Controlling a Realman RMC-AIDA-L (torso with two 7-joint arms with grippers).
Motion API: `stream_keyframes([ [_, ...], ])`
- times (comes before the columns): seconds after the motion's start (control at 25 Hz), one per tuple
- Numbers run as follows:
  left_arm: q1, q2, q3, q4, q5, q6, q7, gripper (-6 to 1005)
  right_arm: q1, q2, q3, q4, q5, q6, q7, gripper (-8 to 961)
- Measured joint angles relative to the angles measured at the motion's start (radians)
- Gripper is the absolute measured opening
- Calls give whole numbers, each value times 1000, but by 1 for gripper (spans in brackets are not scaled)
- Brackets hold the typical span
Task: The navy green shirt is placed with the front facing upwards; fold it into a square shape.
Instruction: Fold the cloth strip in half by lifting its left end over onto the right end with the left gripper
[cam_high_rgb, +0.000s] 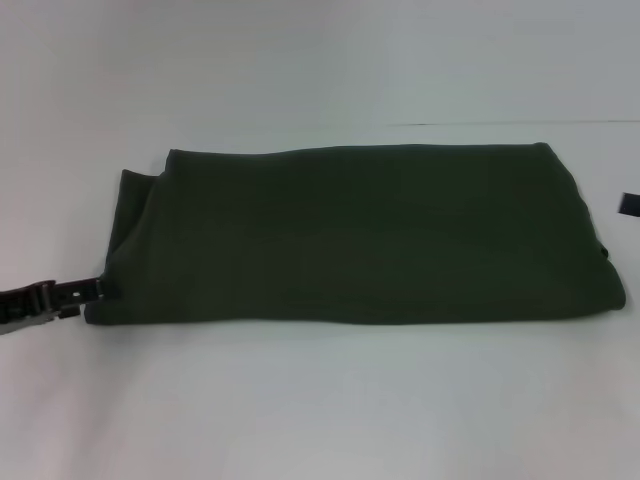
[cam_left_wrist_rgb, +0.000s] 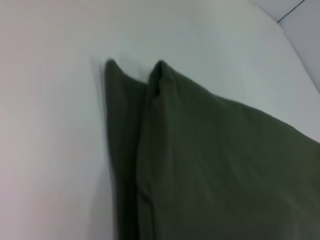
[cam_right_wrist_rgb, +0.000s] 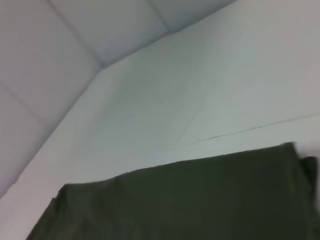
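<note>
1. The navy green shirt (cam_high_rgb: 360, 235) lies on the white tabletop (cam_high_rgb: 320, 400), about midway between its near and far edges and reaching further toward its right edge than its left.
2. It is already folded into a long band running left to right. No sleeves, collar or lettering show, and at the left end a lower layer (cam_left_wrist_rgb: 117, 150) sticks out past the upper one.
3. The left gripper (cam_high_rgb: 88, 290) sits low at the shirt's near-left corner; whether it touches the cloth cannot be told. Nor can it be told whether its fingers are spread or pinching the fabric.
4. Of the right gripper (cam_high_rgb: 628, 203), only a dark sliver shows at the tabletop's right edge, near the shirt's right end; its fingers cannot be judged.
5. My reading: the lengthwise folds are done. What remains is folding one end over the other to make a square.
</note>
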Motion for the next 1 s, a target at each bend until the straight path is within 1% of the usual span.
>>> stream_keyframes([
  [0.16, -11, 5, 2, -4, 10, 14, -92, 849, 39, 0, -54, -4, 0, 19, 21, 868],
  [0.2, -13, 5, 4, -6, 10, 16, -116, 867, 54, -4, -78, -4, -1, 30, 28, 906],
  [0.24, -16, 6, 5, -10, 10, 18, -133, 885, 54, -4, -78, -4, -1, 30, 28, 907],
  [0.32, -26, 11, 8, -31, 17, 23, -168, 885, 67, -9, -91, -4, -1, 40, 30, 910],
  [0.4, -39, 19, 6, -63, 33, 24, -193, 885, 76, -14, -94, -4, -1, 47, 30, 912],
  [0.44, -52, 27, 3, -92, 51, 21, -210, 885, 80, -17, -96, -4, -1, 50, 30, 912],
  [0.56, -71, 37, -1, -131, 82, 8, -237, 884, 90, -21, -103, -5, -2, 50, 30, 911],
  [0.72, -85, 41, 1, -154, 102, -11, -268, 884, 99, -22, -118, -12, -2, 46, 30, 911],
  [1.0, -103, 51, 0, -171, 133, -40, -318, 885, 100, -17, -129, -13, -2, 49, 28, 912],
])
